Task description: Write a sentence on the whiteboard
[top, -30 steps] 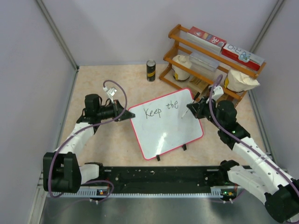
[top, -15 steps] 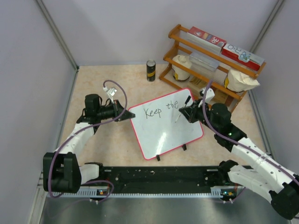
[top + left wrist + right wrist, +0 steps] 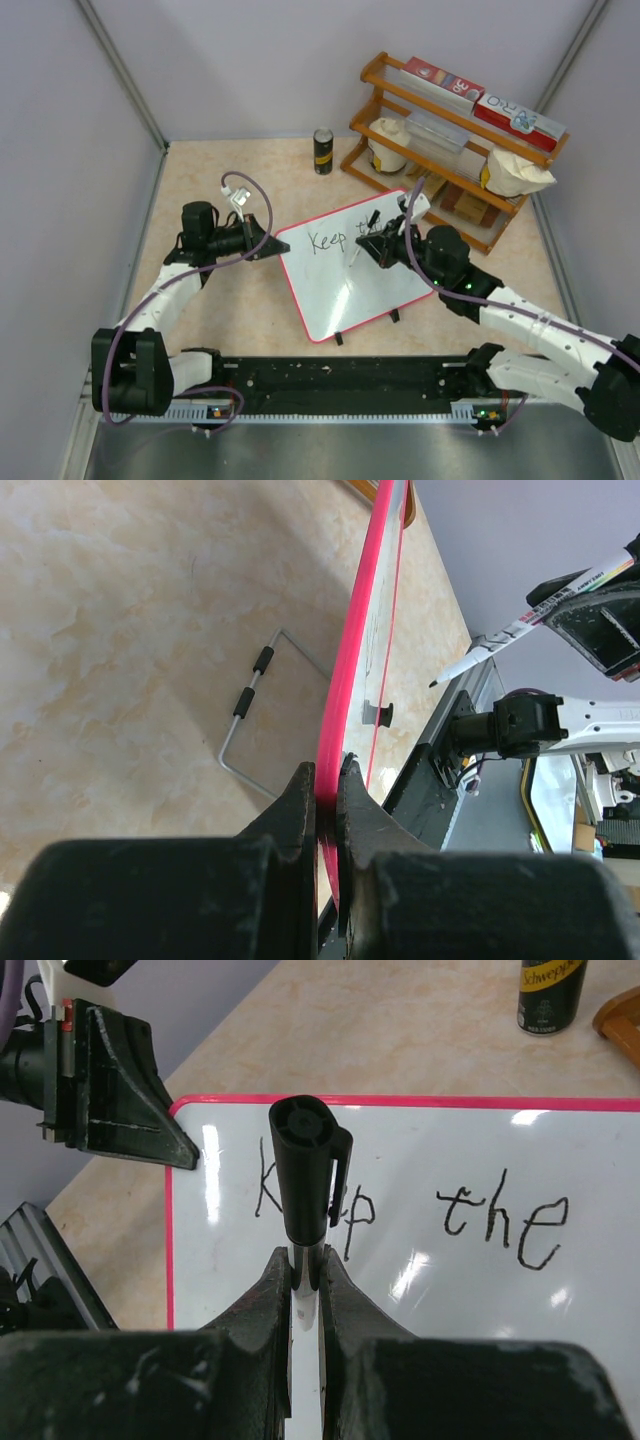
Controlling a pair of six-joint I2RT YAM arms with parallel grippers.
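— While the left claw (image 3: 272, 247) stays out at the side, what is it doing, and where does the whiteboard (image 3: 345, 300) sit?
— It is clenched on the red rim at the board's 10 o'clock corner. The board lies askew in the middle of the worktop (image 3: 225, 310). Seen edge-on from the left wrist, it is propped at a tilt on a wire stand (image 3: 250, 695).
— And the right claw (image 3: 372, 243)?
— Clamped tight on a marker (image 3: 354, 255), cap end up, over the upper half of the board. From the left wrist, the tip shows a little apart from the white face.
— What is written?
— The sentence (image 3: 500, 1222) reads only "Keep the", in one line along the 12 o'clock edge. In the right wrist view the marker's cap hides the middle of "Keep".
— Room to move?
— The white area toward 6 o'clock is bare down to the two black clips (image 3: 340, 338) on the near edge. Past them comes a strip of worktop, then the black rail (image 3: 340, 380). At 9 o'clock the worktop has the left arm over it. It is tight at 1 o'clock, where the wooden rack (image 3: 368, 72) stands just beside the board's far corner. A can (image 3: 323, 151) stands at 12 o'clock, well apart from the rim.
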